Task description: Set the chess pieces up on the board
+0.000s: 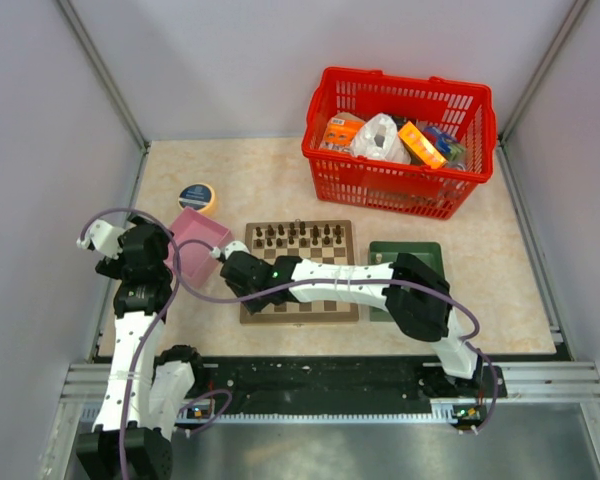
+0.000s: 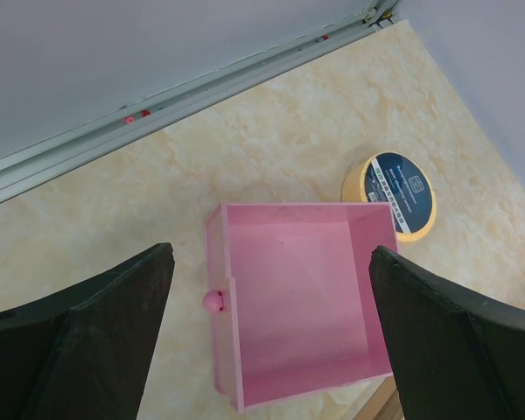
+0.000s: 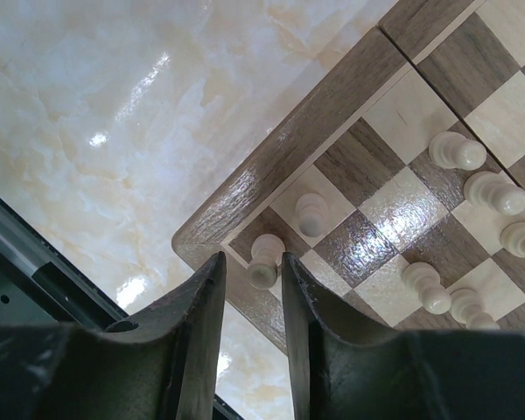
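Observation:
The board (image 1: 300,316) lies mid-table with a row of dark chess pieces (image 1: 300,236) along its far side. My right gripper (image 1: 252,298) is low over the near-left corner. In the right wrist view the right gripper (image 3: 252,256) is slightly open around a cream piece (image 3: 266,254) that stands on the corner square of the board (image 3: 280,149). A gap shows at the left finger (image 3: 206,297). Other cream pieces (image 3: 459,150) stand on nearby squares. My left gripper (image 2: 271,254) is wide open and holds nothing, above the pink box (image 2: 306,297).
The pink box (image 1: 202,235) sits left of the board, with a tape roll (image 1: 197,196) behind it. A red basket (image 1: 380,178) of packets stands at the back right. A green tray (image 1: 390,250) lies right of the board under my right arm.

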`<control>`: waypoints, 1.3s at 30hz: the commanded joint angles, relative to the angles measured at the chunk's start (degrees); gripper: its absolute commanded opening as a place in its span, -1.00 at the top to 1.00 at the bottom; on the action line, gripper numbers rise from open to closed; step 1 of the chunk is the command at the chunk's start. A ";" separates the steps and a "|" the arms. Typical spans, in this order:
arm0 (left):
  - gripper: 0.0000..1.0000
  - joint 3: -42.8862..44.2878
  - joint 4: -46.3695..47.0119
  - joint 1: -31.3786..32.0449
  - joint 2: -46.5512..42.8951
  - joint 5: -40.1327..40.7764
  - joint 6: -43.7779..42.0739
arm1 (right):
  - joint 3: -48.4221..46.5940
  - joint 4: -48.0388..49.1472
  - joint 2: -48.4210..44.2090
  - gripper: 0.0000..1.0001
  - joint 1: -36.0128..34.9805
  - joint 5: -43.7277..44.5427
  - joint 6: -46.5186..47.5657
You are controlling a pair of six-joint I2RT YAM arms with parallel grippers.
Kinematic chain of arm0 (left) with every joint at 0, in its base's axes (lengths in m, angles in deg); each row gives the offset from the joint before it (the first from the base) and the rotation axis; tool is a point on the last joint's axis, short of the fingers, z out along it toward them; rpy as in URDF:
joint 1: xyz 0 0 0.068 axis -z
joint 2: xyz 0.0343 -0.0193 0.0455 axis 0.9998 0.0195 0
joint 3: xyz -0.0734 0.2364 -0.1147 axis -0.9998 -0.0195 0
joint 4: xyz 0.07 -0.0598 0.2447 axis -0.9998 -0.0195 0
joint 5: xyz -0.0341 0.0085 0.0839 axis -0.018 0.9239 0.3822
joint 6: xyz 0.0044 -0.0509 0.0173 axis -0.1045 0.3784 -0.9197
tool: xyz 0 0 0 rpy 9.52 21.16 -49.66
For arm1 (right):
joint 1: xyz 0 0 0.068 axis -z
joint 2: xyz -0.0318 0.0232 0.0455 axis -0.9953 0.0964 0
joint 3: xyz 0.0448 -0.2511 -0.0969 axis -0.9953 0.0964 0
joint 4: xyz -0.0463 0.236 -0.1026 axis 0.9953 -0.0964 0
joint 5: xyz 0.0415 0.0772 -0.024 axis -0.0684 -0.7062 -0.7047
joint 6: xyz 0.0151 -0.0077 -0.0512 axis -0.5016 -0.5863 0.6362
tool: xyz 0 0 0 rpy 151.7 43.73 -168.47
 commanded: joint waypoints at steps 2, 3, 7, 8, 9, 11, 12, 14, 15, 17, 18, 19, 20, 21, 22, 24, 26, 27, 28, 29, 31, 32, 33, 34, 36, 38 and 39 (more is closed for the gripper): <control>-0.97 0.65 1.34 -0.46 -1.02 -0.27 -0.50 | -2.50 0.49 -4.03 0.33 -0.79 -0.37 0.59; -0.98 0.65 1.34 -0.46 -1.01 -0.27 -0.59 | -2.15 0.57 -5.17 0.32 -0.79 0.06 0.50; -0.97 0.82 1.34 -0.46 -1.01 -0.45 -0.50 | 0.31 0.83 -10.70 0.24 -0.61 3.31 1.03; -0.98 0.91 1.34 -0.46 -1.10 -0.54 -0.59 | 1.36 1.01 -12.28 0.21 -0.35 4.10 1.03; -0.97 1.00 1.34 -0.46 -1.10 -0.54 -0.50 | 2.68 1.45 -13.69 0.19 -0.09 4.63 0.94; -0.97 1.00 1.34 -0.46 -0.93 -0.54 -0.50 | 5.22 2.24 -16.59 0.18 0.88 4.99 0.50; -0.97 1.09 1.34 -0.46 -1.01 -0.63 -0.41 | 7.15 2.85 -17.73 0.17 1.49 5.08 0.15; -0.97 0.91 1.43 -0.55 -1.19 -0.63 -0.41 | 9.27 3.91 -19.50 0.17 2.46 4.82 -0.29; -0.97 0.91 1.52 -0.55 -1.19 -0.63 -0.41 | 9.89 4.26 -19.85 0.17 3.25 4.38 -0.73; -0.97 0.82 1.52 -0.55 -1.01 -0.89 -0.32 | 10.86 4.79 -19.68 0.17 4.39 3.06 -1.08; -0.97 0.74 1.61 -0.55 -1.01 -1.06 -0.24 | 10.95 4.88 -19.16 0.17 5.01 2.45 -1.26; -0.98 0.73 1.61 -0.55 -1.10 -1.24 -0.15 | 11.13 5.14 -18.54 0.17 5.62 1.92 -1.43; -0.97 0.73 1.69 -0.55 -1.10 -1.42 -0.06 | 11.13 5.32 -17.93 0.19 6.32 1.30 -1.52; -0.97 0.65 1.69 -0.55 -1.19 -1.59 -0.06 | 10.69 5.14 -17.14 0.21 6.94 0.60 -1.44; -0.97 0.56 1.78 -0.55 -1.19 -1.68 -0.06 | 10.43 5.14 -16.61 0.21 7.38 0.33 -1.43; -0.97 0.73 1.78 -0.55 -1.28 -1.77 -0.32 | 10.25 4.88 -15.47 0.23 7.74 -0.10 -1.43; -0.98 0.73 1.87 -0.55 -1.54 -1.86 -0.32 | 9.90 4.18 -14.41 0.26 7.74 -0.81 -1.35; -0.98 0.47 1.96 -0.55 -1.63 -1.86 -0.32 | 9.98 4.09 -13.88 0.28 7.83 -1.42 -1.26; -0.98 0.47 2.04 -0.64 -1.80 -1.77 -0.41 | 10.07 4.09 -13.36 0.29 7.83 -2.04 -1.35; -0.97 0.30 2.05 -0.55 -1.72 -1.77 -0.50 | 10.07 3.83 -12.66 0.31 7.83 -2.48 -1.43; -0.97 0.03 2.40 -0.64 -1.72 -1.59 -0.41 | 9.81 3.65 -11.69 0.33 7.83 -3.44 -1.52; -0.98 0.03 2.48 -0.64 -1.63 -1.77 -0.50 | 9.90 3.47 -11.16 0.34 7.83 -3.71 -1.44; -0.97 -0.06 2.49 -0.64 -1.54 -1.77 -0.41 | 9.81 3.30 -10.81 0.34 7.83 -3.80 -1.61; -0.98 -0.14 2.49 -0.64 -1.45 -1.86 -0.41 | 9.64 3.04 -10.28 0.34 7.91 -3.89 -1.61; -0.97 -0.14 2.57 -0.64 -1.19 -1.86 -0.59 | 9.37 2.51 -9.75 0.35 7.83 -3.10 -1.61; -0.98 -0.14 2.66 -0.64 -1.10 -1.86 -0.50 | 9.46 1.89 -9.22 0.35 7.83 -2.13 -1.52; -0.97 -0.23 2.75 -0.64 -1.02 -1.86 -0.50 | 9.46 1.72 -9.05 0.35 7.83 -1.78 -1.52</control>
